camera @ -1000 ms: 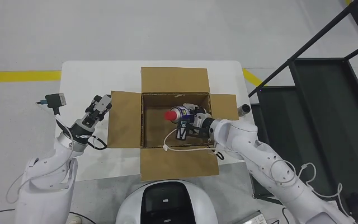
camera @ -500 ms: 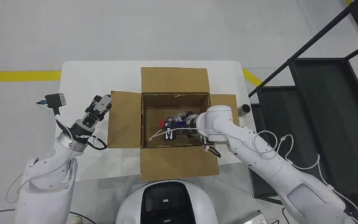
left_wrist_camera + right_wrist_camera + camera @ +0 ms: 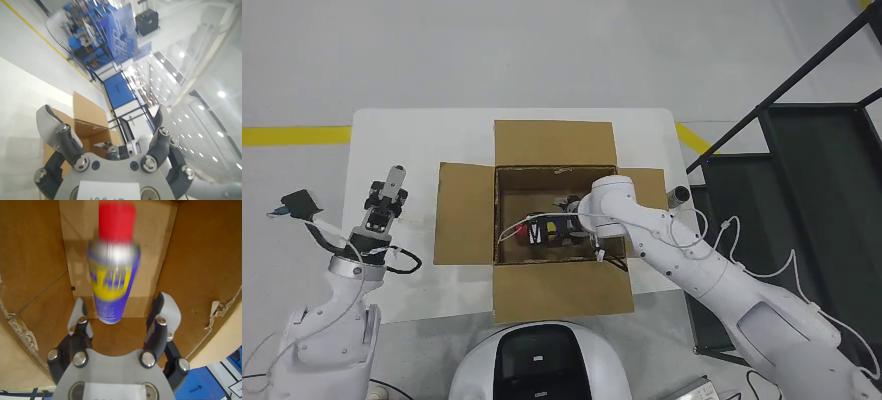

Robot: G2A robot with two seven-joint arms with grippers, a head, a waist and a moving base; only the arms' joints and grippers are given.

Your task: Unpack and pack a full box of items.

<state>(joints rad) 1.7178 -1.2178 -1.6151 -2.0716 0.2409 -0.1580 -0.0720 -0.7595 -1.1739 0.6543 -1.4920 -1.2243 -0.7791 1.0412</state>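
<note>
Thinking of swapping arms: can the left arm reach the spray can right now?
Probably not: the left gripper sits past the side flap of the box, and the right arm lies across its opening by the spray can.

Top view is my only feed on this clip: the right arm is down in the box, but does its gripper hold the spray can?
Observer: No. The right wrist view shows the right gripper open, with gaps between its fingers and the spray can.
Operator: Which way does the can point?
Observer: Its red cap points away from the gripper, toward bare cardboard of the box; its base sits between the fingertips.
Operator: And the other arm?
Observer: In the left wrist view the left gripper is open and empty, with the box beyond it.
</note>
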